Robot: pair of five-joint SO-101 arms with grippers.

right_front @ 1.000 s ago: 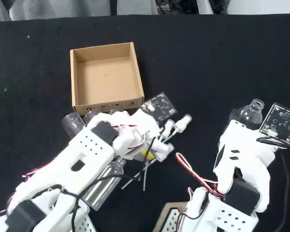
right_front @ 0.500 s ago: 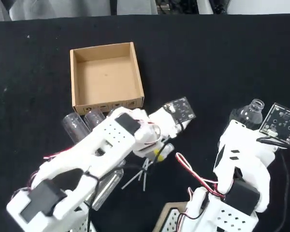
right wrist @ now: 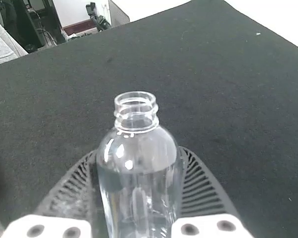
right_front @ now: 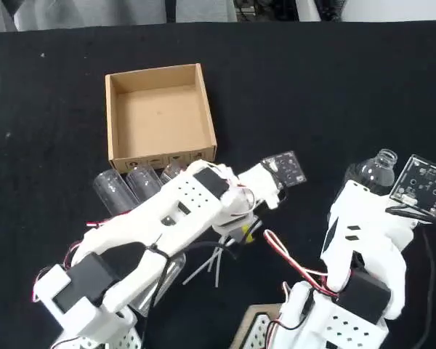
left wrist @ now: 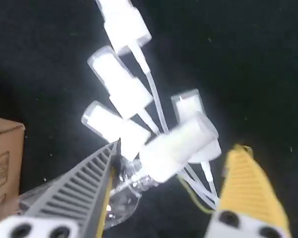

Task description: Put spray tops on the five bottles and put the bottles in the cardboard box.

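You are on the capping step, picking up a top for the first bottle. Your left gripper (left wrist: 175,148) hangs over the heap of spray tops (left wrist: 121,84) with its jaws spread wide and one white spray top (left wrist: 181,146) lying between them, not yet pinched. Your right gripper (right wrist: 139,153) is clamped round a clear bottle (right wrist: 136,148), held neck up with its mouth bare, well to the right of the heap. The cardboard box (right_front: 160,156) stands at the far left, with more clear bottles (right_front: 120,190) lying just by its near wall. Next, I judge, you need to close on that one top by its head without catching its neighbours' dip tubes. Then carry it across and feed the tube straight down the open neck.
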